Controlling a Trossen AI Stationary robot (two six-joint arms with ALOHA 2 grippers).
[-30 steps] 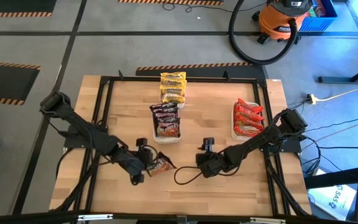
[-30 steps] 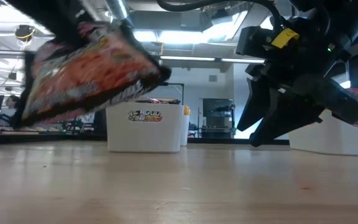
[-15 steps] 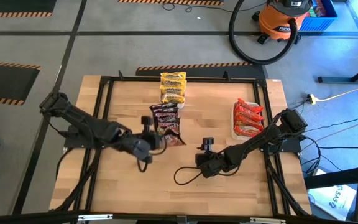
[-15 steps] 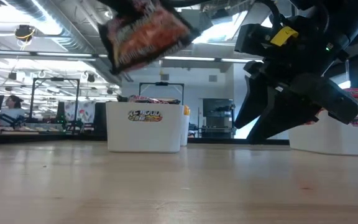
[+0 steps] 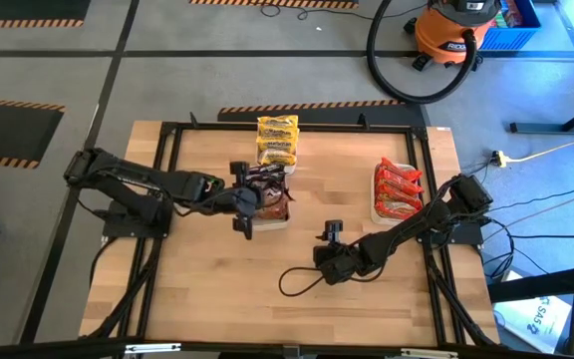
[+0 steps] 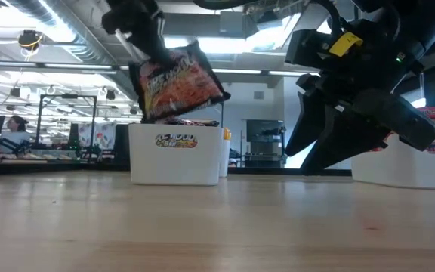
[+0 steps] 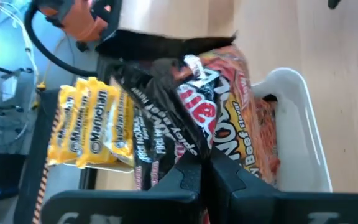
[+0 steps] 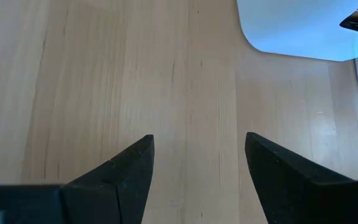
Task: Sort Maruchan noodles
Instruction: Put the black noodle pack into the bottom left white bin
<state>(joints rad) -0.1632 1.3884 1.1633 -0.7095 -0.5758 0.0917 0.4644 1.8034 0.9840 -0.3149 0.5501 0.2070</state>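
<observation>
My left gripper (image 5: 250, 202) is shut on a dark brown-and-orange Maruchan noodles packet (image 6: 176, 83), held above the white middle tray (image 6: 176, 156). That tray (image 7: 298, 118) holds more dark packets (image 7: 148, 140). Yellow packets (image 5: 277, 141) lie stacked beyond it, near the far edge. Red packets (image 5: 398, 187) fill a tray at the right. My right gripper (image 8: 197, 168) stands open, low over bare wood near the table's middle (image 5: 330, 262), with nothing between its fingers. My left gripper pinches one edge of the dark packet (image 7: 209, 154) between its two fingers. The fingers come slanting down from the table's left side. The packet hangs tilted from them, lifted clear above the middle tray's rim.
A black cable (image 5: 297, 282) loops on the wood beside my right gripper. A black frame (image 5: 167, 130) runs round the table's edges. An orange vacuum and its hose (image 5: 436, 40) stand on the floor beyond the far edge. Bare wood lies along the near side.
My left gripper has gone up and toward the table's far edge, rolling as it went, still shut on the dark packet. The packet has risen from low over the near middle of the table and now hangs over the middle tray.
</observation>
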